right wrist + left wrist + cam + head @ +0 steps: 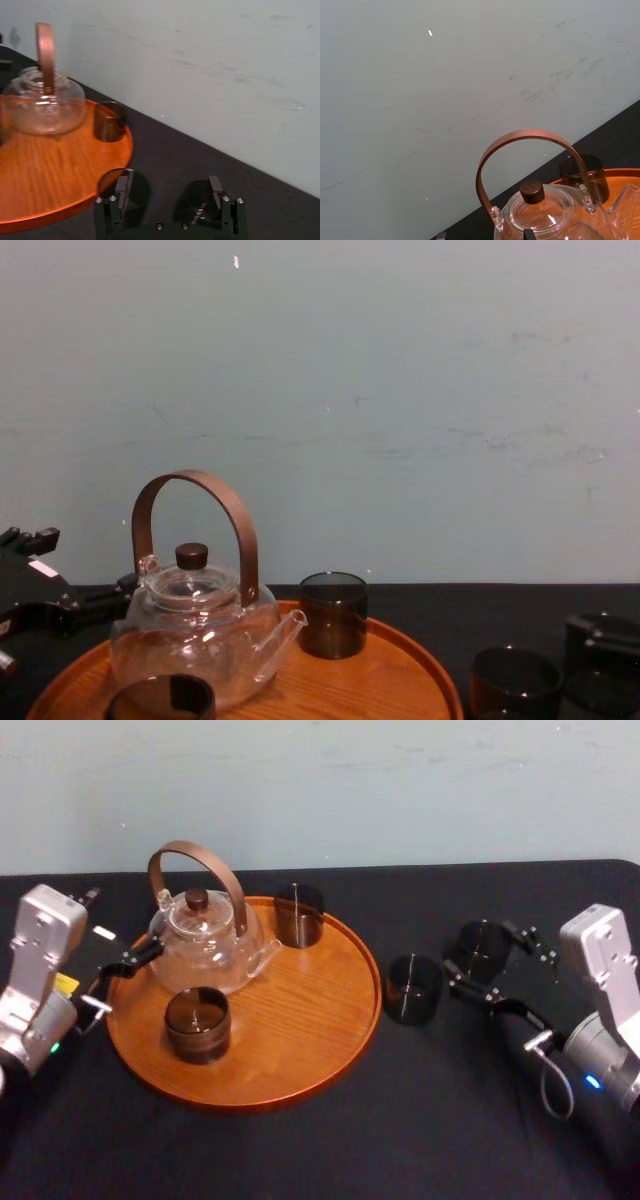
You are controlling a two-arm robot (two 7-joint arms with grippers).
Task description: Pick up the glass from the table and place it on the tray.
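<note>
1. The glass is short, round and smoky dark; it stands upright on the black table, just right of the tray; a second glass stands farther right.
2. From the head view the right gripper has its fingers spread about the second glass, grasping nothing; the right wrist view shows them well apart; the left gripper rests unclenched beside the teapot.
3. The chest view cuts the glass off at its lower edge; whether any finger touches the second glass I cannot tell.

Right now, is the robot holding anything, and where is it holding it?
Nothing is held. The right gripper is open by a glass; the left gripper is open beside the teapot.
</note>
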